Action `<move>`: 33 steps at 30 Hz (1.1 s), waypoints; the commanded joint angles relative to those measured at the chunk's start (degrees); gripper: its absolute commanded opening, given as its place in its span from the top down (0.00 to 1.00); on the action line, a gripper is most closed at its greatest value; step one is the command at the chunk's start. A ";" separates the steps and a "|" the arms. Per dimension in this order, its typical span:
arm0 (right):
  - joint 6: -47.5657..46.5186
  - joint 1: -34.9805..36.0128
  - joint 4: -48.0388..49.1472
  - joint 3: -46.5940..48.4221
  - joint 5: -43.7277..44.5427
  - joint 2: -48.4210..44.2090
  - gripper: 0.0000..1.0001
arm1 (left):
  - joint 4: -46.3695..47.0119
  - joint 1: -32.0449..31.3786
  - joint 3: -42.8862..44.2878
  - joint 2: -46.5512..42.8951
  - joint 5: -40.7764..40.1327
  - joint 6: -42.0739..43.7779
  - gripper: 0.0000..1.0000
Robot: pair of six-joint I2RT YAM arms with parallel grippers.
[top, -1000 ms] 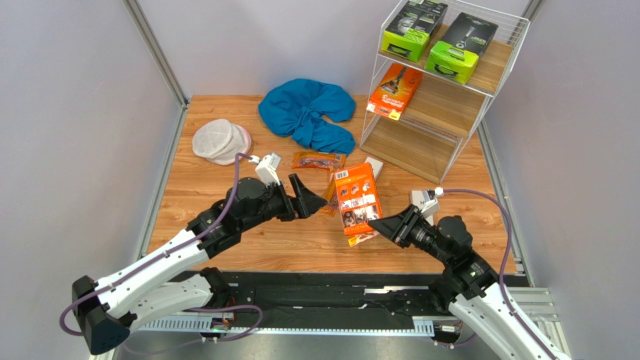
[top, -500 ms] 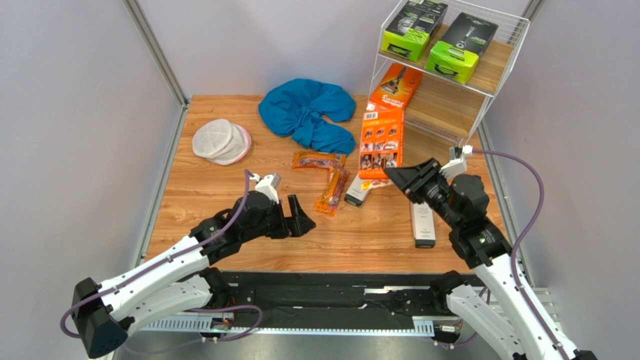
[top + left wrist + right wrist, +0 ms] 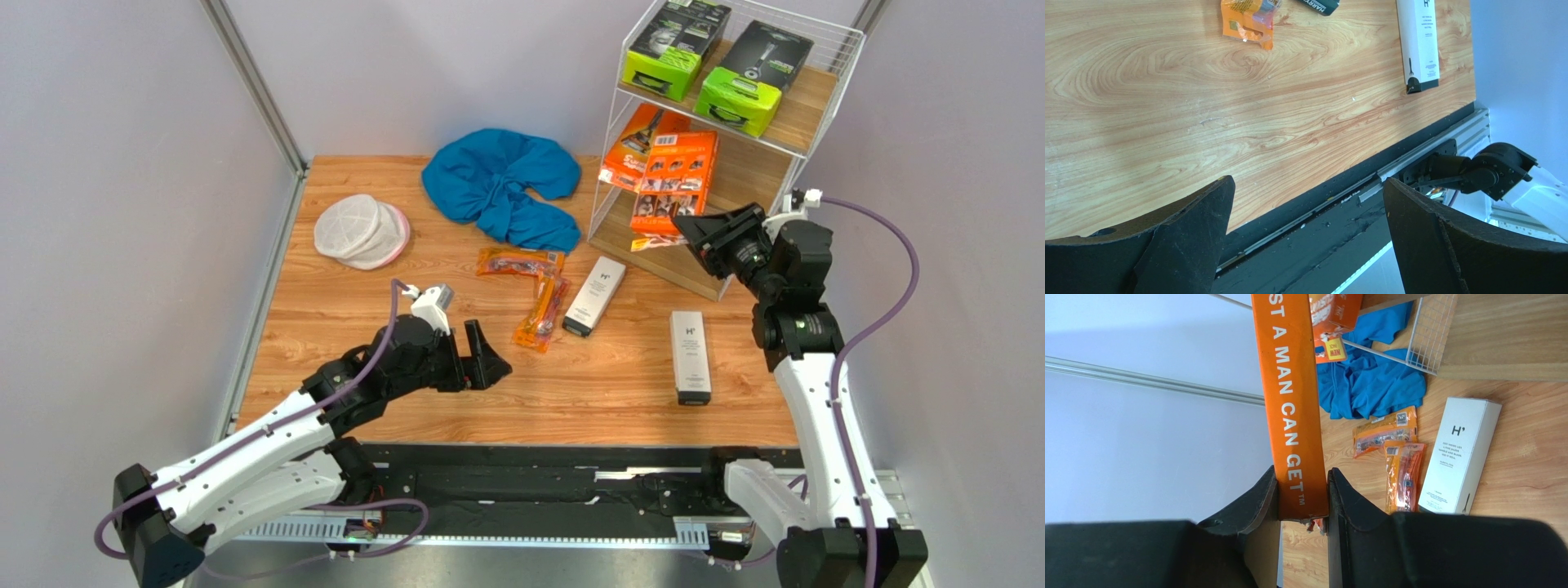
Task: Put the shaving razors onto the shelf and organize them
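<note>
The right gripper [image 3: 689, 228] is clamped on a tall orange cardboard razor carton [image 3: 673, 180]. It holds the carton at the front of the middle tier of the white wire shelf with wooden boards [image 3: 742, 184], just beside a second orange carton [image 3: 638, 132]. The left gripper [image 3: 491, 359] hangs well apart from the shelf, its jaws spread and empty.

The right gripper [image 3: 689, 230] clamps an orange carton [image 3: 672, 178] at the front of the shelf [image 3: 724, 184], level with its middle board and just beside a second orange carton [image 3: 635, 132]. Two green-and-black boxes [image 3: 672, 47] lie on the top board. Two white boxes [image 3: 595, 295], two bags of razors [image 3: 520, 261], a blue cloth [image 3: 503, 184] and a mesh pouch [image 3: 359, 230] lie on the table [image 3: 368, 319]. The left gripper [image 3: 491, 359] hangs spread near the bags.
</note>
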 commanded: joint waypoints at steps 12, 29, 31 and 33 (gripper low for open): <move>2.46 -8.12 4.07 8.59 -4.81 7.20 0.96 | 0.30 0.15 -2.88 -2.90 2.03 0.22 0.02; -0.01 -10.23 -0.68 12.56 -4.73 15.21 0.76 | 0.48 0.15 -5.16 -6.24 4.14 -0.83 0.04; -1.67 -10.14 -2.08 13.26 -3.16 15.30 0.68 | 1.18 0.15 -5.86 -6.50 4.83 -1.09 0.04; -2.38 -10.14 -2.61 13.52 -1.05 14.78 0.56 | 1.36 0.15 -5.95 -6.59 5.28 -1.01 0.05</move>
